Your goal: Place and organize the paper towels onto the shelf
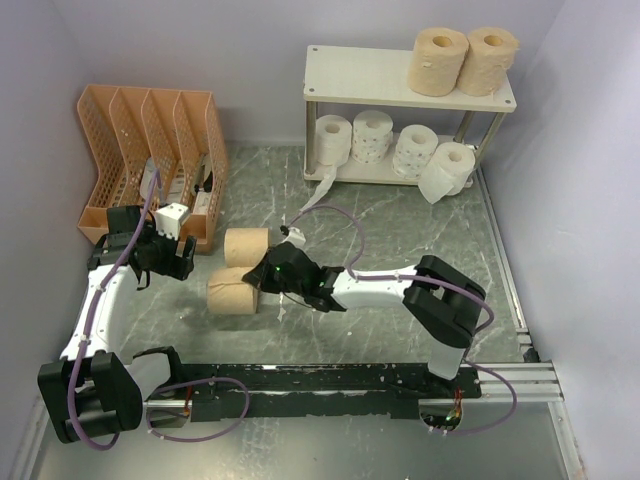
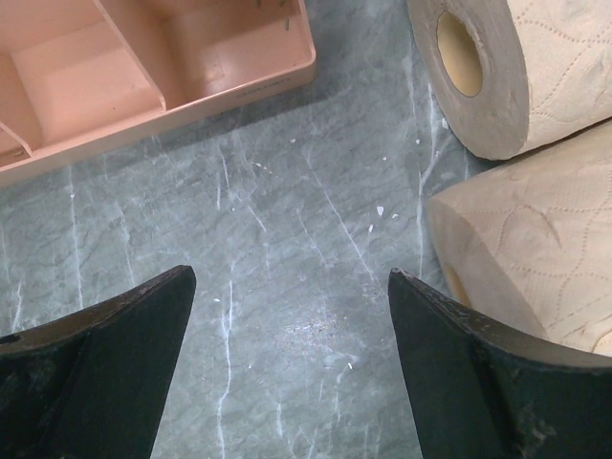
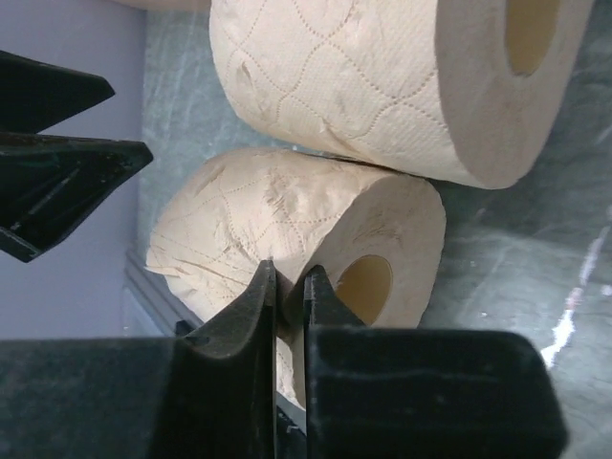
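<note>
The shelf point(image 1: 360, 72) stands at the back right. Two tan paper towels point(image 1: 438, 60) point(image 1: 488, 58) sit on its top board. Several white ones point(image 1: 372, 135) fill the lower board, the rightmost point(image 1: 447, 170) leaning at the edge. Two tan rolls lie on the table: a far one point(image 1: 247, 246) point(image 3: 363, 86) point(image 2: 488, 67) and a near one point(image 1: 233, 291) point(image 3: 287, 220) point(image 2: 535, 258). My right gripper point(image 1: 266, 280) point(image 3: 287, 287) is shut, pinching the near roll's wall beside its core. My left gripper point(image 1: 165, 262) point(image 2: 290, 277) is open and empty, over bare table left of both rolls.
An orange slotted file organizer point(image 1: 150, 150) point(image 2: 143, 76) stands at the back left, close to my left gripper. A loose strip of white paper point(image 1: 320, 190) hangs from the shelf's lower left down to the table. Walls close in on three sides.
</note>
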Controlling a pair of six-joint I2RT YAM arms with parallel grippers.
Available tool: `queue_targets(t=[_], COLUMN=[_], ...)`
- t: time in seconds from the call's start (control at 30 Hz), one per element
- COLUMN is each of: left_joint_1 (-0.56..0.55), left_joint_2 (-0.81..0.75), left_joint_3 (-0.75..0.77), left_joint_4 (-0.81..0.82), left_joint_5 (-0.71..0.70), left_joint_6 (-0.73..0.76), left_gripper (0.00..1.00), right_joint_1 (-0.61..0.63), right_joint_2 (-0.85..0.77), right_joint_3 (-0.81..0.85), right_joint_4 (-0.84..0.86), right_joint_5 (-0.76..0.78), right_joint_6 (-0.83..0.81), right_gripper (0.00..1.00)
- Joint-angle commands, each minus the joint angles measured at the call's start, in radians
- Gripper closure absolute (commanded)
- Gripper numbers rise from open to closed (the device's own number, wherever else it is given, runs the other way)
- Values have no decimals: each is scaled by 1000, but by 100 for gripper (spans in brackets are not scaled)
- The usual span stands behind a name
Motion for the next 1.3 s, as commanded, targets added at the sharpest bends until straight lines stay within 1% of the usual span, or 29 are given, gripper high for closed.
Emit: queue_targets(t=[0.0,0.07,0.13,0.23,0.3,0.33,0.4,0.47,0.53,0.7,0.73,0.77,0.8,0.87,0.93,0.97,1.0,1.03,1.07,1.1,1.17,1.27], left_joint_1=[7,7,6,7,7,7,8,8,8,8,9,10,11,12,13,14,16,17,17,17,18,18], left_joint_2=[-8,-9,-11,-11,-10,-11,-11,-13,-12,-23,-26,-30,-31,-29,-19,-14,-11,-9,-8,-10,-15,-25], left_joint_3=[17,17,17,17,17,17,17,16,16,14,13,12,10,7,4,3,2,2,2,2,1,-1], left_joint_4=[-4,-4,-4,-4,-4,-4,-2,0,1,-1,0,1,3,4,8,8,10,10,10,10,8,11], left_joint_5=[22,22,22,22,22,21,18,10,10,16,16,15,14,7,-10,-18,-24,-27,-27,-25,-24,-21], left_joint_6=[16,15,15,14,15,15,13,9,9,12,13,13,12,12,10,9,9,9,10,9,10,10], left_gripper=[6,6,6,6,6,6,6,6,6,6,6,6,6,6,6,6,6,6,6,6,6,6], right_joint_1=[8,8,8,9,8,9,8,9,6,-2,-1,-2,-4,-20,-40,-45,-49,-53,-62,-70,-92,-157], right_joint_2=[31,-14,-75,-156,-185,-186,-158,-112,-72,103,137,155,157,129,74,38,3,-26,-49,-50,-15,130], right_joint_3=[-14,-12,39,178,295,380,599,771,917,1317,1378,1406,1399,1322,1220,1151,1089,1042,1043,1066,1172,1468], right_joint_4=[46,35,-52,-252,-389,-513,-727,-886,-988,-1200,-1218,-1198,-1149,-977,-811,-695,-523,-437,-390,-365,-371,-493], right_joint_5=[-71,-52,-4,98,142,180,280,405,527,671,709,762,810,878,835,831,823,795,756,733,710,728], right_joint_6=[29,2,-87,-236,-367,-435,-568,-675,-778,-1030,-1076,-1134,-1208,-1402,-1579,-1676,-1765,-1827,-1867,-1895,-1937,-1990], right_gripper=[100,100,100,100,100,100,100,100,100,100,100,100,100,100,100,100,100,100,100,100,100,100])
